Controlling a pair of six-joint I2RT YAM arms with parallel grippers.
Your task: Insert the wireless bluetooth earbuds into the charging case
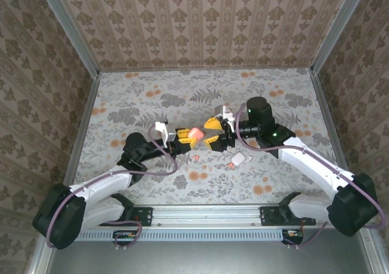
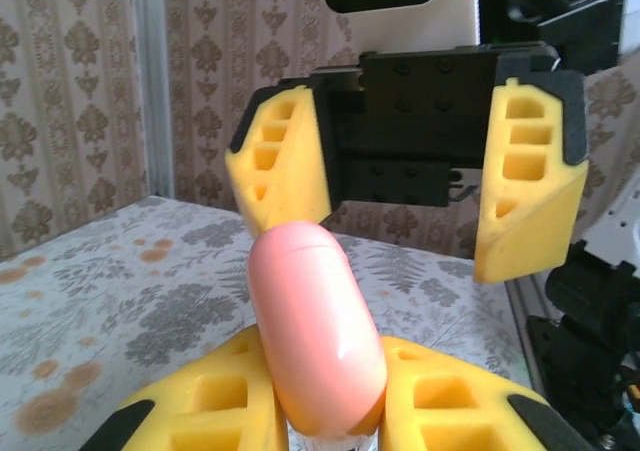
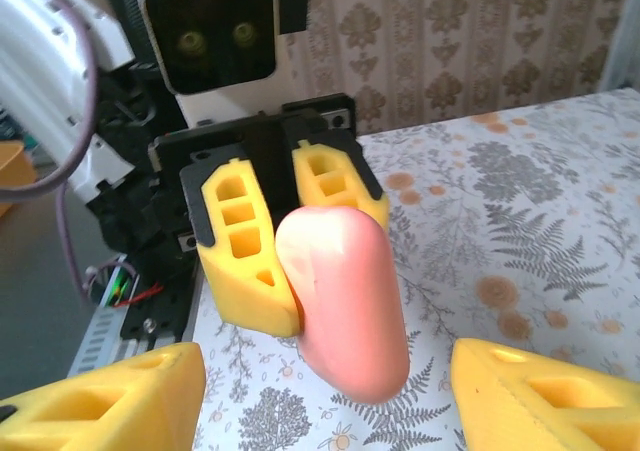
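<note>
Fingers, left point(image 2: 215, 401): shut hard on coral case point(image 2: 315, 331), held above worktop point(image 1: 152, 85).
Fingers, right point(image 2: 280, 156): wide apart, facing its free end, no contact seen.
Case: likely best centred between them before they close.
Earbud point(image 1: 196, 157): coral, lying on worktop below.

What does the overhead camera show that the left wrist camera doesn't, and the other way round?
Overhead: the left arm and right arm from base to wrist, plus a white case and a tiny coral earbud lying on the table.
Left wrist: a close-up of the pink case, its shell smooth and glossy, and the hollow cells in the right arm's yellow fingers.
Both: the pink case clamped in the left jaws, with the right jaws open and facing it.
</note>
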